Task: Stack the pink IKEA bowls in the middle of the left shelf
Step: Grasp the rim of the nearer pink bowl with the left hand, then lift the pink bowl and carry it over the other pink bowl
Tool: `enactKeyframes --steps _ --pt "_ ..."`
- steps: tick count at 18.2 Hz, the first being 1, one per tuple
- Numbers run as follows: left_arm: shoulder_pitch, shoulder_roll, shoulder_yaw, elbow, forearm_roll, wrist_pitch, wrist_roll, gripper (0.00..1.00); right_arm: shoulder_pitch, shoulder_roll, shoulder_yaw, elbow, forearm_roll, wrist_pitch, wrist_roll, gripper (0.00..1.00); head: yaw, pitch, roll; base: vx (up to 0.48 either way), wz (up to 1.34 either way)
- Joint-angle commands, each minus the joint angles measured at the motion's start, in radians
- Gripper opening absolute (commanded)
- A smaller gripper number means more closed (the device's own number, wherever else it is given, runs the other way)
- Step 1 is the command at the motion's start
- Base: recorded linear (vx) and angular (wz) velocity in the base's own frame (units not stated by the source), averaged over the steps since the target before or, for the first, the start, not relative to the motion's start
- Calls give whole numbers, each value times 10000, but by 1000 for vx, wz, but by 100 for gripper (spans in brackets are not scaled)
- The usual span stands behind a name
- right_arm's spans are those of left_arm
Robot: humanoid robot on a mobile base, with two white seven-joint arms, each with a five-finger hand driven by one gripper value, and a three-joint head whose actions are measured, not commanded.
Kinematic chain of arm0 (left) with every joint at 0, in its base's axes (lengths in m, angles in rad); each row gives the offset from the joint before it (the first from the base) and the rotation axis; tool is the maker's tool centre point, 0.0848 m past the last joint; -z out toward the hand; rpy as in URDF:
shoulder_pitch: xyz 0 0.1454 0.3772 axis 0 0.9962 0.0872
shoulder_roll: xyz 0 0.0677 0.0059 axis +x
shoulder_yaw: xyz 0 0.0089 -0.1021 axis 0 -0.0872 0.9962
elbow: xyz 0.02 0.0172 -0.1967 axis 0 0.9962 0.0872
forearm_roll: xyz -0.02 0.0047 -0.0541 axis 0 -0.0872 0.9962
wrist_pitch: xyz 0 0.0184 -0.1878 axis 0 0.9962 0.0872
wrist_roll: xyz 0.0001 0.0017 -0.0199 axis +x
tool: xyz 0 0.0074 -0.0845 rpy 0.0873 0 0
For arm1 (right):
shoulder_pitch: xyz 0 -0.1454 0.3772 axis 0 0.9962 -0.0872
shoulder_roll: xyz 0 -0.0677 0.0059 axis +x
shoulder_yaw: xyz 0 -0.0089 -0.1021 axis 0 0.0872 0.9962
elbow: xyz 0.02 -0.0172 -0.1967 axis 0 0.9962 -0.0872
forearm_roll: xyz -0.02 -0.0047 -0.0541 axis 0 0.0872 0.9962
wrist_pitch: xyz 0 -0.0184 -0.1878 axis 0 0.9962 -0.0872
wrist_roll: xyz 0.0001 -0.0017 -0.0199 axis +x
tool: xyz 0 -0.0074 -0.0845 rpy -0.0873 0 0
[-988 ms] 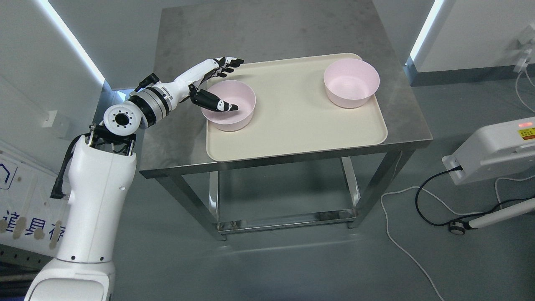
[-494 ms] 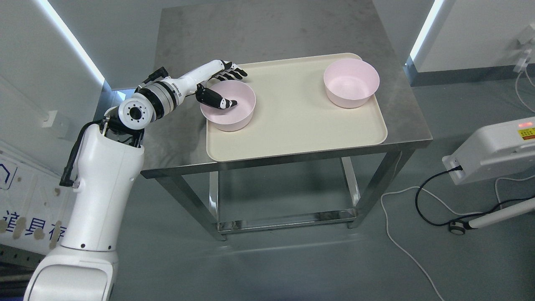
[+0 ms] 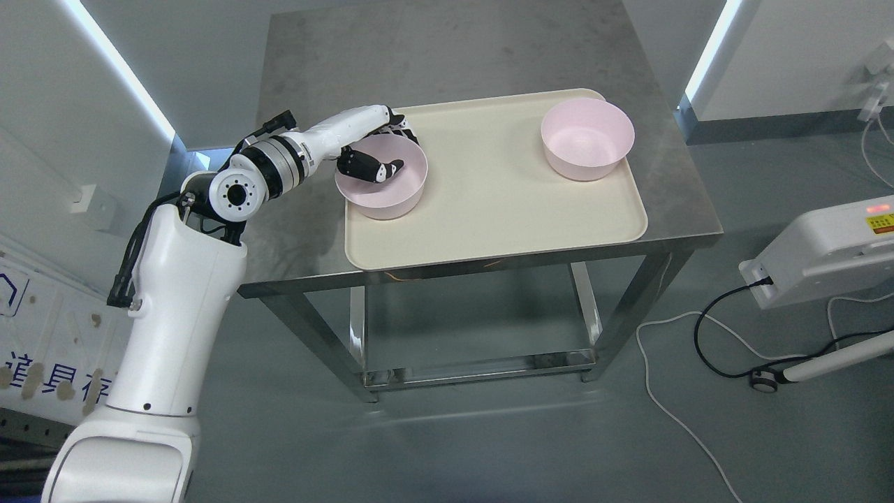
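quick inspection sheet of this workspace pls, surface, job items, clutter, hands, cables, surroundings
surface: steel table carrying a cream tray.
job's things: two pink bowls on the tray, apart and not stacked; left bowl at the tray's left edge, right bowl at its far right corner.
clutter: nothing seen.
grippers: left hand pinches the left bowl's far-right rim, thumb inside, fingers outside; right hand not in view.
cables: black cable and white cable loop on the floor right of the table.
surroundings: grey floor, white device at right, light strips on the walls.
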Motion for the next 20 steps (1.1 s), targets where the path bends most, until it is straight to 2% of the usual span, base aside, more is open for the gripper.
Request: enactKeyframes --steps 1,4,13,15,18,20 --pt "-17 -198 -1 200 -194 -172 1 10 -3 -174 0 0 0 2 -1 100 0 0 0 0 0" --pt "-17 -245 367 184 -179 -723 1 0 -3 -174 0 0 0 2 -1 100 0 0 0 0 0" --pt "-707 -459 874 -107 -87 -940 -60 0 -3 -174 0 0 0 2 -1 100 0 0 0 0 0" --pt "-1029 -841 844 -229 -86 -924 -275 0 -3 -174 0 0 0 2 -1 100 0 0 0 0 0" --pt "-1701 -2202 661 -261 -147 -817 -795 0 -3 -174 0 0 0 2 -1 100 0 0 0 0 0" --pt "-2391 -2371 -56 -93 -224 -634 -858 0 -3 -174 0 0 0 2 -1 100 0 0 0 7 14"
